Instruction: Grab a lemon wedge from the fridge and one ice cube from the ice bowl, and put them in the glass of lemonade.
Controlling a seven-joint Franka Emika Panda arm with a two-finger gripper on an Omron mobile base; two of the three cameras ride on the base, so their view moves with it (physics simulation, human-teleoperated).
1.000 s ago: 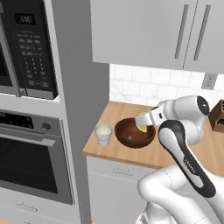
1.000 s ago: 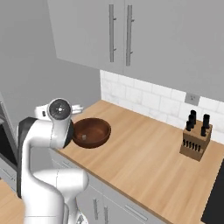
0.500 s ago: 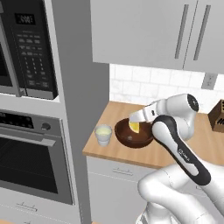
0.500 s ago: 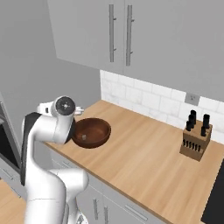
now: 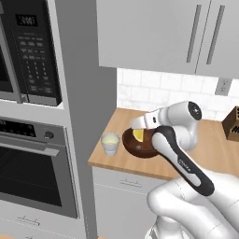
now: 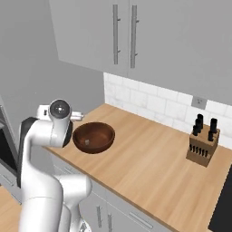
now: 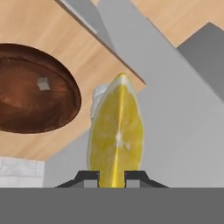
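Note:
My gripper [image 7: 114, 177] is shut on the lemon wedge [image 7: 116, 135], a bright yellow slice standing upright between the two dark fingertips [image 7: 91, 176]. In the left base view the gripper [image 5: 139, 130] holds the wedge [image 5: 138, 136] above the left part of the dark-brown ice bowl [image 5: 140, 145]. The glass of lemonade [image 5: 110, 143] stands just left of the bowl, near the counter's left end. In the hand view the glass [image 7: 98, 97] peeks out from behind the wedge. One ice cube [image 7: 43, 83] lies in the bowl [image 7: 35, 94], also visible from the right [image 6: 87, 142]. The fridge is out of view.
The black oven and microwave column [image 5: 28, 93] rises just left of the counter. A knife block [image 6: 202, 145] stands at the back right of the wooden counter [image 6: 149, 167]. Grey wall cabinets [image 5: 154, 32] hang overhead.
The arm has swung left over the bowl, carrying the lemon wedge toward the glass. The grip has stayed shut.

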